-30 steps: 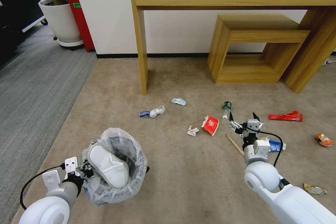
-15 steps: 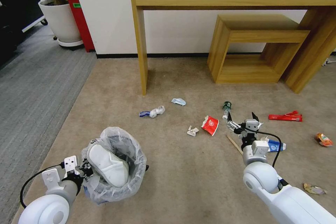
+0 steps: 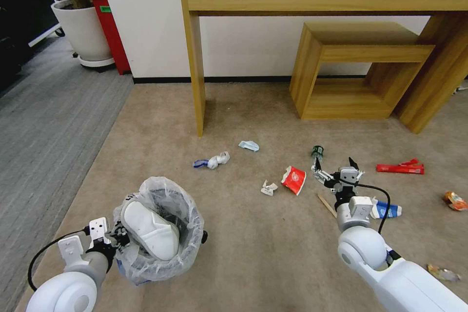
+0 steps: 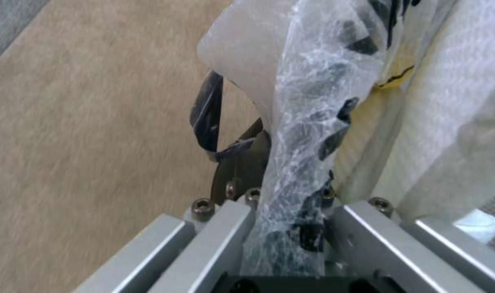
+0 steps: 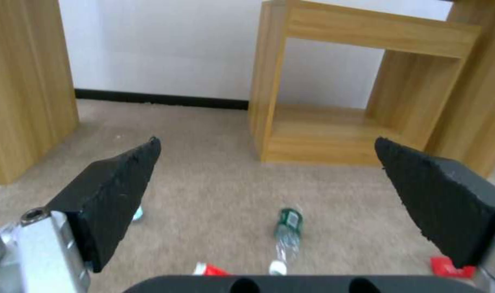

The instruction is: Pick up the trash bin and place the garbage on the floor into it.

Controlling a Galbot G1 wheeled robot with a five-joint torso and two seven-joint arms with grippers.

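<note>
Beige carpet (image 3: pixel 253 253) covered the floor in front of the robot, running back to a white wall behind a tall wooden table (image 3: pixel 195 58) and a low wooden shelf unit (image 3: pixel 356 63).

Nearest the robot, on its left, the trash bin (image 3: pixel 158 231) was held by the left gripper (image 3: pixel 114 241), whose fingers were pinched on the crinkled plastic liner (image 4: pixel 302 154) (the wrist view showed only film squeezed between them). A white slipper (image 3: pixel 148 231) lay inside. The bin was judged light but its liner slippery and loose, so a hold on the stiff rim wall, not the film alone, was thought safer.

On the right, the right gripper (image 3: pixel 335 171) was held above the carpet with its black fingers (image 5: pixel 117 191) spread wide and nothing between them. The green-labelled bottle (image 5: pixel 288 232) lay just ahead of and below the gap, cap end toward the gripper. It was judged light, thin-walled, smooth and liable to roll; the middle of the body, taken across its width, seemed the best place to hold it.

A red paper cup (image 3: pixel 293 179) lay just left of the gripper, a wooden stick (image 3: pixel 326 204) and a blue-white carton (image 3: pixel 387 209) nearer the robot beside the arm, and a red wrapper (image 3: pixel 400 167) to the right. Farther off lay crumpled paper (image 3: pixel 268 187) and more small litter (image 3: pixel 212 161).
</note>
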